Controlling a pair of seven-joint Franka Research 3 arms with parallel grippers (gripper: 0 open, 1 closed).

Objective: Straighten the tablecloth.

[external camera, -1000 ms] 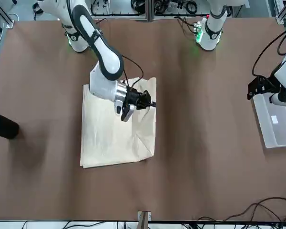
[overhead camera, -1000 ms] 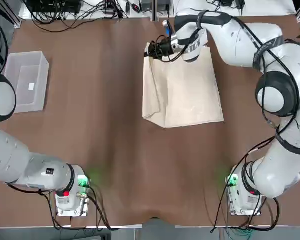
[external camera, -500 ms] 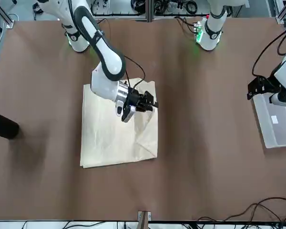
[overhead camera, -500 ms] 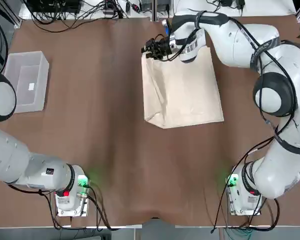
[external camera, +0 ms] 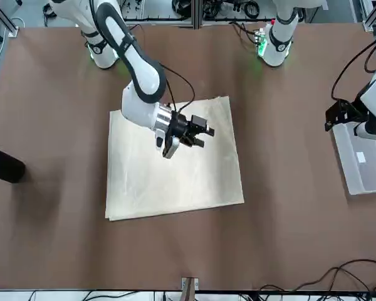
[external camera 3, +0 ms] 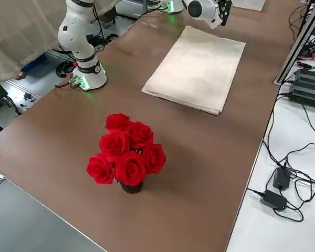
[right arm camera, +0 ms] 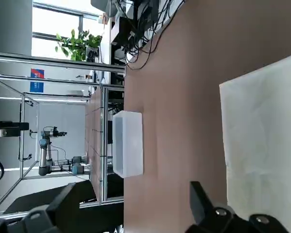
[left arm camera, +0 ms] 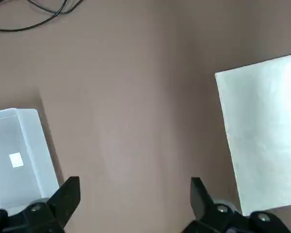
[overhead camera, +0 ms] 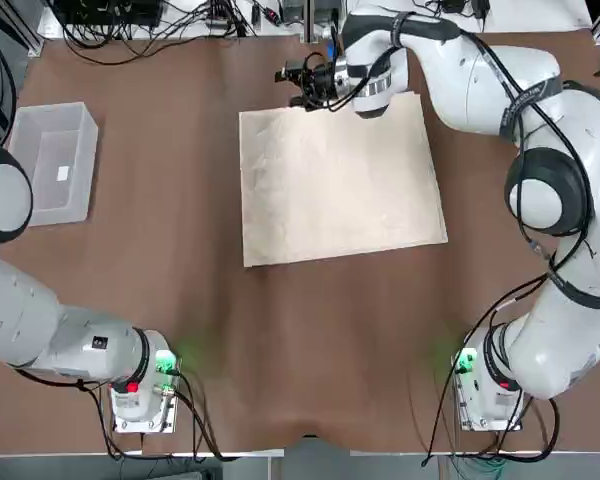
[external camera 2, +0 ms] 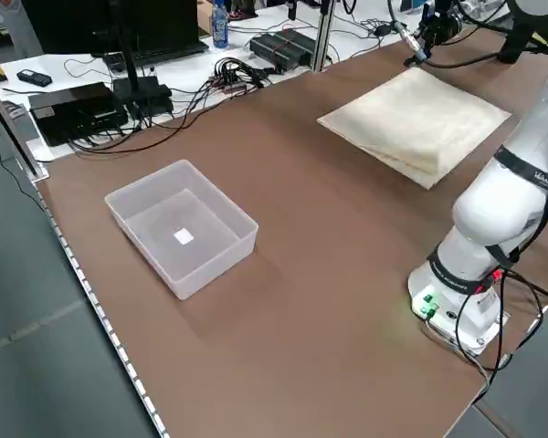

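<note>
The surface (overhead camera: 180, 300) is a broad rectangle under a matte brown covering, faintly creased, with cables trailing along its far edge. On it, in the far half and toward the right arm's side, lies the tablecloth (overhead camera: 340, 180): a cream rectangle of plain, faintly textured fabric, spread flat with soft wrinkles, its edges roughly square to the surface. In the side views its near edge shows more than one layer stacked together.

The right arm, white with rounded joints, reaches across to the cloth's far edge. The right pincer (overhead camera: 292, 84) has black fingers spread wide with nothing between them; in the front view it hangs over the cloth (external camera: 175, 175) near its middle, lifted clear of the fabric.

Near the surface's left edge sits a clear plastic bin (overhead camera: 52, 162), box-shaped with rounded corners, with a small white tag on its floor. At the right edge stands a bunch of red roses (external camera 3: 127, 152) in a dark pot, petals tightly curled.

The left pincer (left arm camera: 131, 194) hangs well above the bare brown covering between the bin and the cloth, its black fingers wide apart and empty.
</note>
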